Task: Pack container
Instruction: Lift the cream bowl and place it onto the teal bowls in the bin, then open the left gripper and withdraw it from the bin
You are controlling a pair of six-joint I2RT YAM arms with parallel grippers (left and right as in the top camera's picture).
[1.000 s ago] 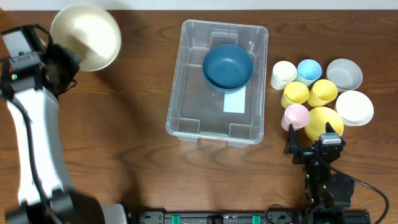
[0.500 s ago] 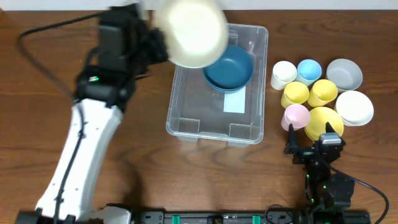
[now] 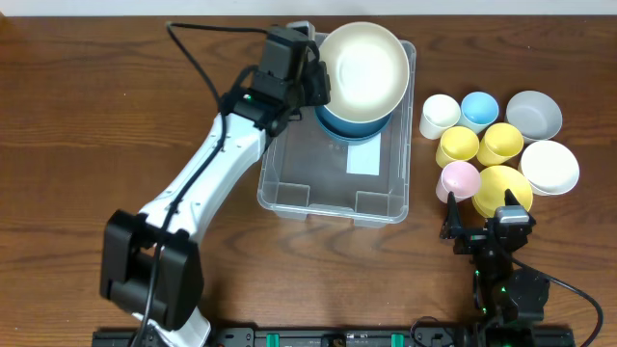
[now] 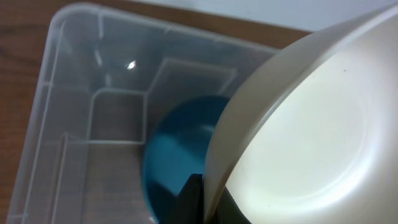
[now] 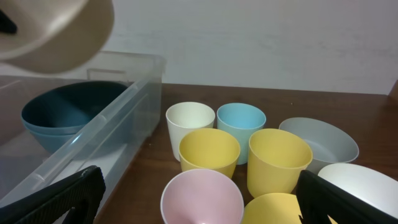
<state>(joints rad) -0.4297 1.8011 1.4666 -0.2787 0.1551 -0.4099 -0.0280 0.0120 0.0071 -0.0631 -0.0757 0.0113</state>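
- The left arm (image 3: 193, 193) reaches from the near left of the counter (image 3: 96, 116) up to the far end of the container.
- The left fingers (image 4: 193, 198) are pinched tight on the rim of a cream bowl (image 3: 362, 67). They hold it in the air, tipped a bit, right over the far end of the container.
- The container (image 3: 289, 154) sits in the middle of the counter, flat on its base, with its open top up.
- Two dark blue bowls (image 5: 62, 115) are stacked inside it at the far end, under the cream bowl. A white label (image 3: 363, 159) shows on its floor. The near half has nothing in it.
- I think the container is light and fairly stiff, but its thin clear walls may bend if they are squeezed. It looks smooth and slippery. The thick rim on top looks like the best place to grab it.
- Just to the right of the container stands a bunch of cups and bowls: a white cup (image 3: 439, 116), a light blue cup (image 3: 479, 109), two yellow cups (image 3: 457, 146), a pink cup (image 3: 458, 179), a grey bowl (image 3: 533, 114), a white bowl (image 3: 549, 166) and a yellow bowl (image 3: 501, 188).
- The right fingers (image 5: 62, 196) are spread wide apart and hold nothing. They point level, well above the counter, near the pink cup and the yellow bowl.
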